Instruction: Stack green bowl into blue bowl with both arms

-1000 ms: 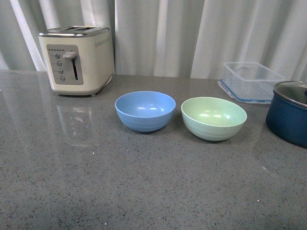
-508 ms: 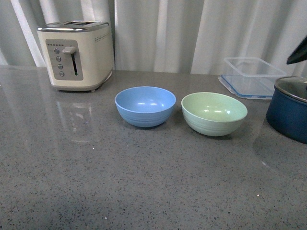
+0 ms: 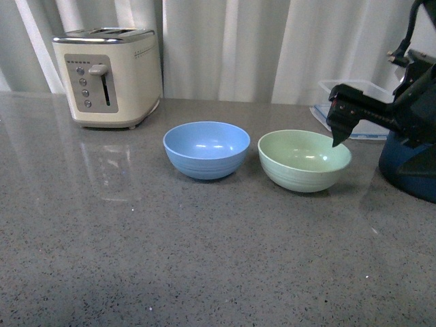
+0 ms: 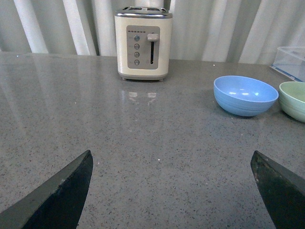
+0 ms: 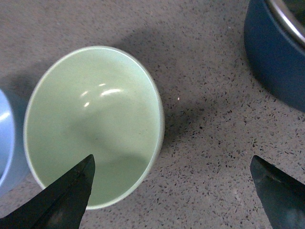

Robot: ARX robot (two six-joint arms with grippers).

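The green bowl stands upright on the grey counter, right of the blue bowl, a small gap between them. Both are empty. My right gripper is open and hovers above the green bowl's right rim. In the right wrist view the green bowl lies under one finger, and the open right gripper spans its rim and bare counter. The blue bowl's edge shows beside it. My left gripper is open and empty over bare counter, well short of the blue bowl and the green bowl. The left arm is out of the front view.
A cream toaster stands at the back left. A clear plastic container sits behind the right arm, and a dark navy lidded pot close to the right of the green bowl. Curtains hang behind the grey counter.
My right arm has come into the front view from the right and now hovers at the green bowl's right rim. The bowls have not moved.
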